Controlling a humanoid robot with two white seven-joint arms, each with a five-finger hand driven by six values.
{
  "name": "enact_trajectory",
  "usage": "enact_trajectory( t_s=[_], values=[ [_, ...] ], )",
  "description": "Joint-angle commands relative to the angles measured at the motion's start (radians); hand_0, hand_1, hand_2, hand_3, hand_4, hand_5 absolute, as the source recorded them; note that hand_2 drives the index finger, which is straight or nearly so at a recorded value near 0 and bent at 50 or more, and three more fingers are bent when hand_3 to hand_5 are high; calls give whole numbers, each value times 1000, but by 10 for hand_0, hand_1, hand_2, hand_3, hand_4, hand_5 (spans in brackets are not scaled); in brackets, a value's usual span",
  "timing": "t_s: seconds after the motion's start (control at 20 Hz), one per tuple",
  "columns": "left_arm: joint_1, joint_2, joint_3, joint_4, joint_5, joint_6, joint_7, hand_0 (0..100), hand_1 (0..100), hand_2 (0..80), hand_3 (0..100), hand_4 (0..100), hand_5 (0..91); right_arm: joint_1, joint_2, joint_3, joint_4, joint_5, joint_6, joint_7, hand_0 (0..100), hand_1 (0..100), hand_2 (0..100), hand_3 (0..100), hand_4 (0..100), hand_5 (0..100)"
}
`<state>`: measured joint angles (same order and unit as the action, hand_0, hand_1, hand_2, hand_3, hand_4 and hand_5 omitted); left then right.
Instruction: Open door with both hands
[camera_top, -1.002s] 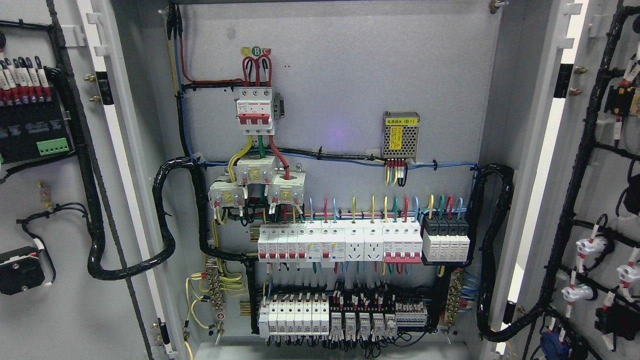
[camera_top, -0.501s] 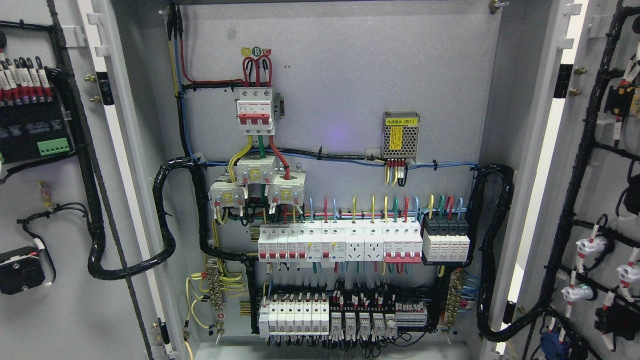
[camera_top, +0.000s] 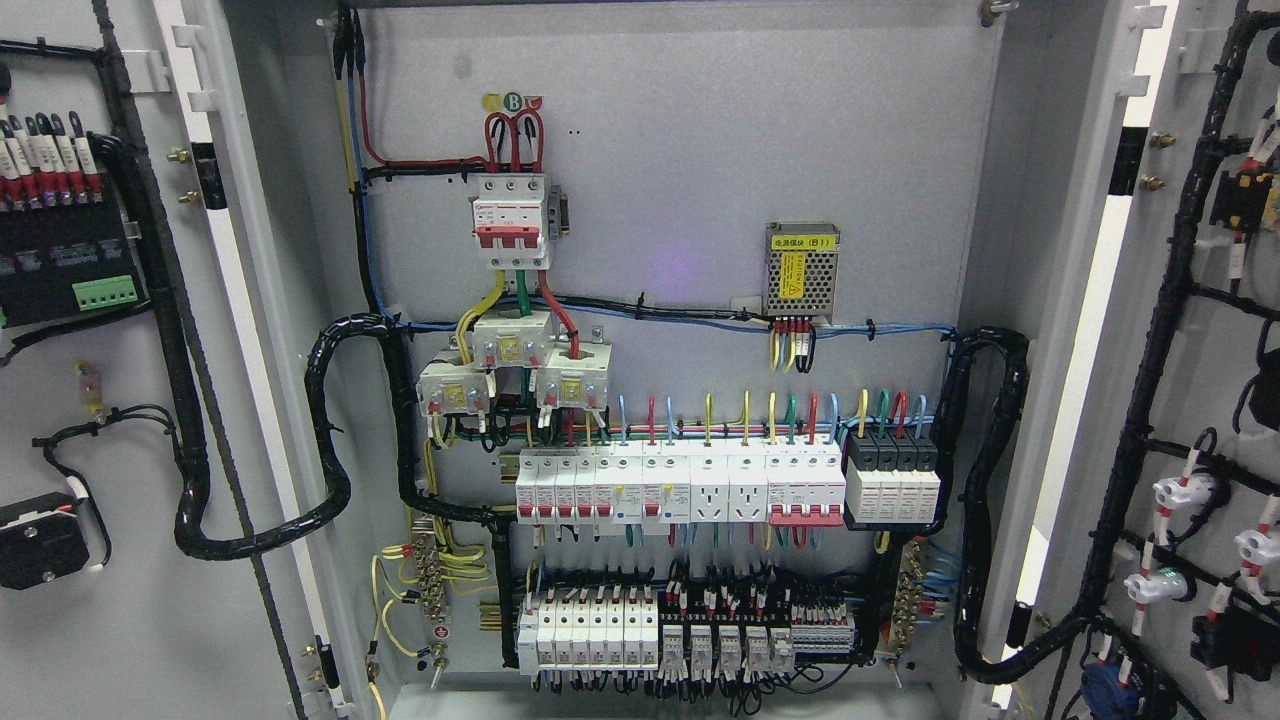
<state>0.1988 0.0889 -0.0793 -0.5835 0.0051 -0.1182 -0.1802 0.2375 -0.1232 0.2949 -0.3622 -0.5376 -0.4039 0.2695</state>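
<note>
- The left door (camera_top: 120, 620) is seen swung wide at the left edge.
- The cabinet's backplate (camera_top: 680, 130) is exposed between.
- The right door (camera_top: 1215, 420) is swung wide at the right.
- No robot hand is shown, so no grip can be told.

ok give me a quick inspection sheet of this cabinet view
surface: grey backplate, bare in its upper part
job's things: left door and right door both swung open
clutter: nothing seen
hands: nothing seen, neither arm in view
cables: black loom loops from the left door into the cabinet; another at the right
surroundings: red-toggled main breaker, breaker row, mesh power supply
</note>
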Motion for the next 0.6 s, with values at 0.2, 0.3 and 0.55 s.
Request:
enact_trajectory(
  t_s=[0.2, 0.3, 0.55],
  values=[
    [-245, -109, -2, 743, 18, -1, 1, 0, 0, 0, 0, 0, 0, -136, 89, -56, 333, 90, 252, -48, 381, 0, 0, 0, 0, 0],
    [-262, -110, -2, 781, 19, -1, 1, 0, 0, 0, 0, 0, 0, -139, 100, -54, 332, 106, 308, -70, 381, 0, 0, 0, 0, 0],
    [-279, -118, 1, 844, 19, -1, 1, 0, 0, 0, 0, 0, 0, -145, 131, -56, 353, 206, 318, -73, 380, 0, 0, 0, 0, 0]
  ],
)
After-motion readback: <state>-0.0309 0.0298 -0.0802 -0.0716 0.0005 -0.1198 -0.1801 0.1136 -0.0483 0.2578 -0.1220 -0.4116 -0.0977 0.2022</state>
